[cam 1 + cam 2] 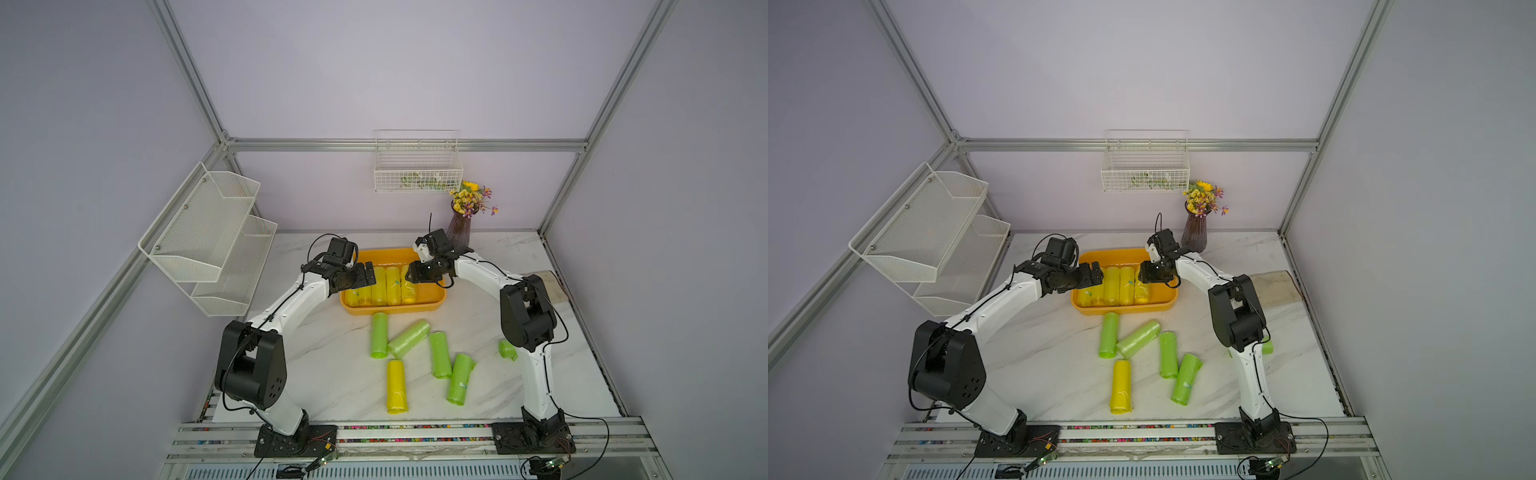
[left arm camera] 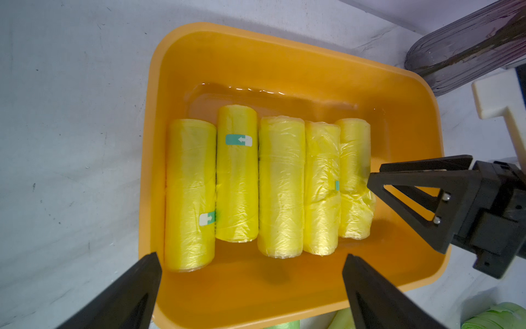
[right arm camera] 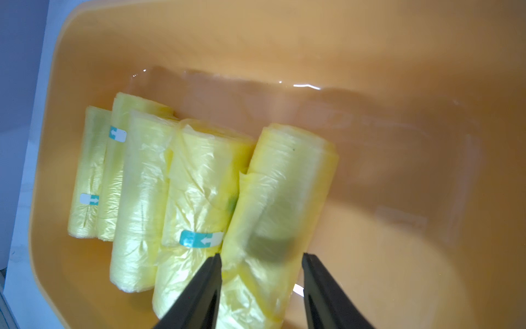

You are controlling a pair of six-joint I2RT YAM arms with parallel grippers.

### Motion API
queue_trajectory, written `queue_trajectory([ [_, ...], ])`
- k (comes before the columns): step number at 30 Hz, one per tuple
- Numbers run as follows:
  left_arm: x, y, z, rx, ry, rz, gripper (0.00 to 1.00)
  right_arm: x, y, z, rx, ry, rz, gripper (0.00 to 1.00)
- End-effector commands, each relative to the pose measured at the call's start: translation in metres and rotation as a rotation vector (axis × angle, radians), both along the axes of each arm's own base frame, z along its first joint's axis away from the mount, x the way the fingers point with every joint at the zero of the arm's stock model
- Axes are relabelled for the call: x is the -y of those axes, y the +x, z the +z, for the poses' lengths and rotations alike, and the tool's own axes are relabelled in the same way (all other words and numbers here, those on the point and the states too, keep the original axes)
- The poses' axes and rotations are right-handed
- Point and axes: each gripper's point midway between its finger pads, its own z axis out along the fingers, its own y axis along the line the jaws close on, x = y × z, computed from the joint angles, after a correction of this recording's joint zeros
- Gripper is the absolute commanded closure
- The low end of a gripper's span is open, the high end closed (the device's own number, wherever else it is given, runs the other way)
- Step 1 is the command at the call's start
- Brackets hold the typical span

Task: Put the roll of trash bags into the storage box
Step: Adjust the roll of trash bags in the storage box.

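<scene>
Here the storage box sits on the marble desk with five yellow rolls lying side by side on its floor, their long axes running from its near wall toward its far wall. The yellow roll of trash bags is the one nearest the box's right wall, resting on the box floor and leaning against its neighbour. The four other yellow rolls fill the row toward the box's left wall.

The right hand hangs over the box's right part. Its jaws are narrowly parted and straddle the near end of that roll, and a sliver of box floor shows between one finger and the plastic, so it is not clamped. The left hand hovers over the box's near-left part, jaws spread wide with nothing between them.

In front of the box, a loose yellow roll and several green rolls lie scattered on the desk. A purple vase of flowers stands just behind the box's far right corner.
</scene>
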Motion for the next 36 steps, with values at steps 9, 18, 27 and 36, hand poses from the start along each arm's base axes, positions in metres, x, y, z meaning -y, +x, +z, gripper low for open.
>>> queue_trajectory([
  [9, -0.003, -0.002, 0.015, 0.036, -0.032, 0.009, 0.0, -0.017, -0.017, -0.03, -0.046, 0.01, 0.152, 0.52],
  [18, -0.002, -0.003, 0.014, 0.033, -0.038, 0.008, 0.0, -0.036, -0.028, -0.026, -0.011, 0.02, 0.26, 0.53],
  [27, -0.001, -0.005, 0.017, 0.039, -0.041, -0.001, 0.0, -0.031, -0.019, -0.008, 0.035, 0.004, 0.235, 0.53],
  [36, 0.003, -0.018, 0.022, 0.028, -0.055, -0.048, 0.0, -0.02, -0.001, 0.063, 0.17, 0.043, 0.149, 0.47],
])
